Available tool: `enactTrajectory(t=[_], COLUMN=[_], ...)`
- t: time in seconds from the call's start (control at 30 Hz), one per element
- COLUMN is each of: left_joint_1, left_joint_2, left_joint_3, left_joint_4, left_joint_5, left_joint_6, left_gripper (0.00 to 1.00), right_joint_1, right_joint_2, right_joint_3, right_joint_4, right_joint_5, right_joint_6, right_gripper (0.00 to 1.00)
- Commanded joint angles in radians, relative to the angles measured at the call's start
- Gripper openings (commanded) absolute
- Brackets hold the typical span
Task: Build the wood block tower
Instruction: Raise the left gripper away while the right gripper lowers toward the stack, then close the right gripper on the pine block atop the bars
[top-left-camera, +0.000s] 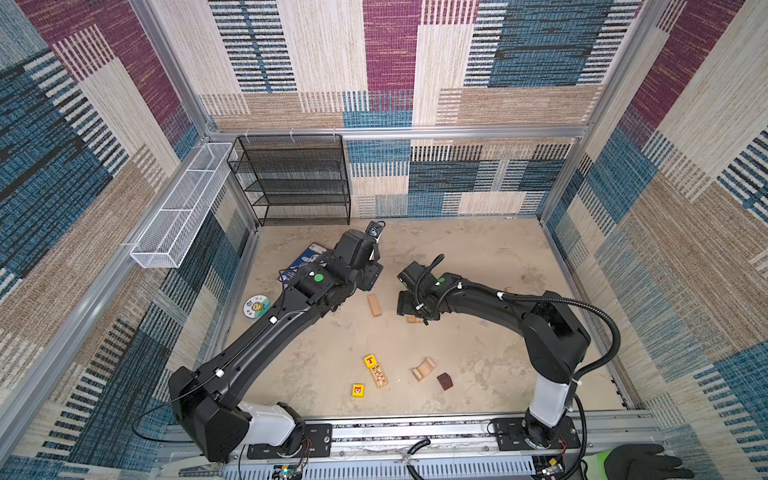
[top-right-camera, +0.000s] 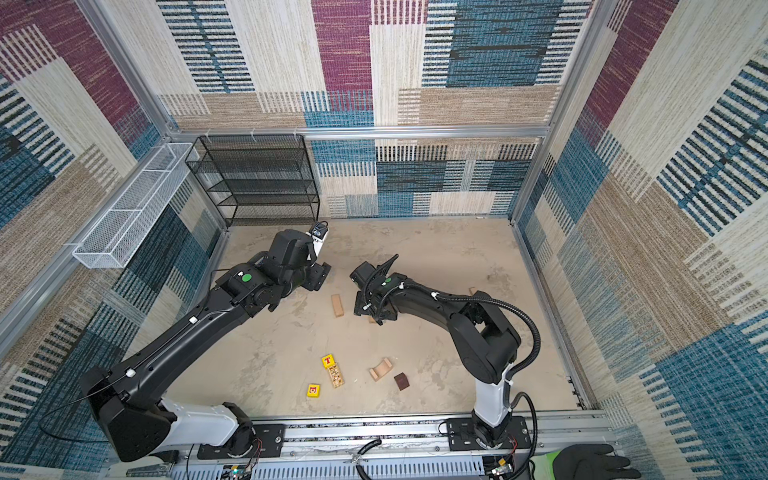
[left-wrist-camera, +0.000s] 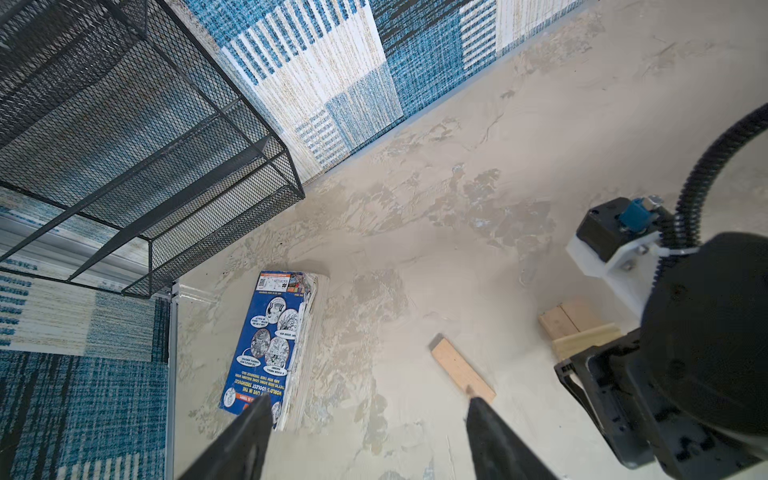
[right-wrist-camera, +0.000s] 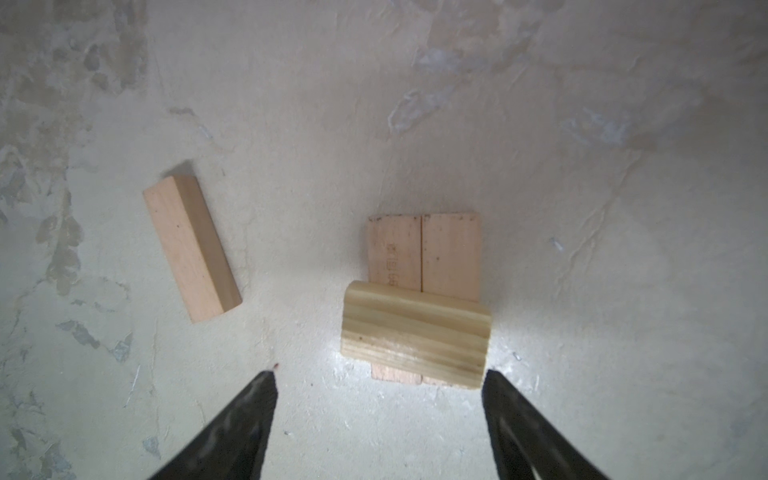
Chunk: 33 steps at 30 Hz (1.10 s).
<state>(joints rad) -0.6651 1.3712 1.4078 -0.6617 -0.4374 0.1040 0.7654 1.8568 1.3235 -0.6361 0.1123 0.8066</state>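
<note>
left end effector (left-wrist-camera: 368, 400): jaws spread, empty | right end effector (right-wrist-camera: 380, 374): jaws spread, empty, pointing down

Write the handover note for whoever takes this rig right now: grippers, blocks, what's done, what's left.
Left gripper: open and empty, with the loose pale bar close by one fingertip.
Right gripper: open, gripping nothing, over the grained block.
Done: two pale bars lie side by side, and the grained block lies across them.
Left to stack: the loose pale bar, the yellow T cube beside the printed bar, the yellow picture cube, the arch and the dark brown cube. All lie unstacked.
</note>
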Motion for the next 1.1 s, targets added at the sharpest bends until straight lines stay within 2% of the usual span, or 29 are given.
enactTrajectory(t=[0.0, 0.13, 0.4, 0.77, 1.07], left_joint_1=[0.002, 0.001, 0.002, 0.001, 0.001], left_joint_2=[-0.007, -0.009, -0.008, -0.008, -0.010], left_joint_3=[-0.003, -0.003, -0.004, -0.006, -0.006], left_joint_4=[0.011, 0.011, 0.010, 0.011, 0.010], left_joint_5=[0.011, 0.015, 0.012, 0.007, -0.003], left_joint_6=[0.006, 0.006, 0.010, 0.013, 0.017], left_gripper=[0.78, 0.78, 0.78, 0.78, 0.78], right_joint_1=[0.003, 0.005, 0.006, 0.008, 0.008], right_joint_2=[0.007, 0.008, 0.034, 0.057, 0.079], right_joint_3=[0.011, 0.012, 0.026, 0.047, 0.060], right_joint_4=[-0.024, -0.028, -0.022, -0.048, -0.048], right_joint_5=[0.056, 0.087, 0.059, 0.096, 0.079], right_joint_6=[0.020, 0.034, 0.028, 0.019, 0.006], right_gripper=[0.80, 0.79, 0.77, 0.77, 0.76])
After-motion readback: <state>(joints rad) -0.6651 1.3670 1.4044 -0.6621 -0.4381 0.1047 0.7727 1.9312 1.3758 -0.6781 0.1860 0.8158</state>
